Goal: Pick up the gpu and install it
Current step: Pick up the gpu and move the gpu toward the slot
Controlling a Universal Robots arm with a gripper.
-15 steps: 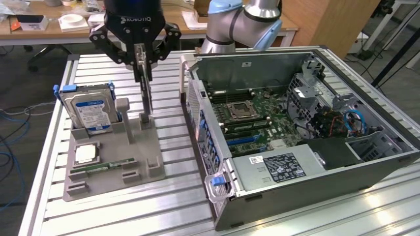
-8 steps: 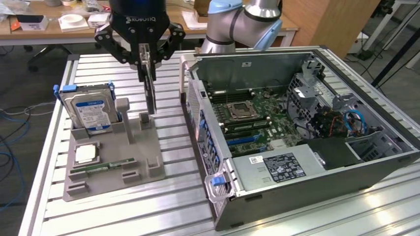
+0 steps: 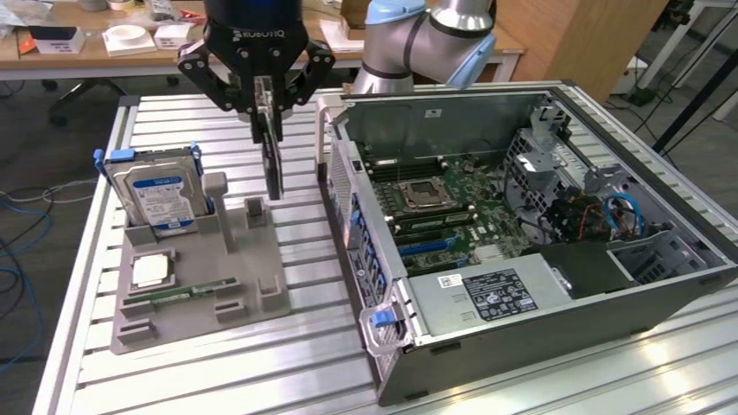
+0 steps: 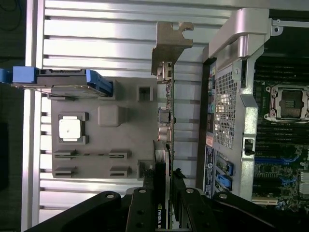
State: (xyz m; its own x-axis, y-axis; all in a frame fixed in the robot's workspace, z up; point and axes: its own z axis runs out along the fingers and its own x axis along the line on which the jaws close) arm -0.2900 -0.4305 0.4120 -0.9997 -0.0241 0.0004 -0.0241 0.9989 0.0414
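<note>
Exterior view, left to right. The hard drive (image 3: 155, 186) stands upright in the grey fixture (image 3: 196, 316) on the slatted table (image 3: 173, 380). A processor chip (image 3: 150, 271) and a memory stick (image 3: 185, 294) lie in their pockets nearer the camera. Just right of the drive, the end effector (image 3: 268, 105) is closed on the gpu (image 3: 273, 164), pinching its upper edge. The card hangs vertical and edge-on above the fixture's right side, beside the open computer case (image 3: 519, 363). Its lower edge appears clear of the fixture posts, though the angle makes this hard to confirm. In the wrist view the card runs straight out from the end effector, with its metal bracket (image 4: 170, 43) at the far end and the case wall close alongside. Judgement: the step in hand is the carry. To do it well, keep the card plumb and the grip firm without flexing the board. Give the bracket end margin over the case wall, since card and wall sit near each other.
</note>
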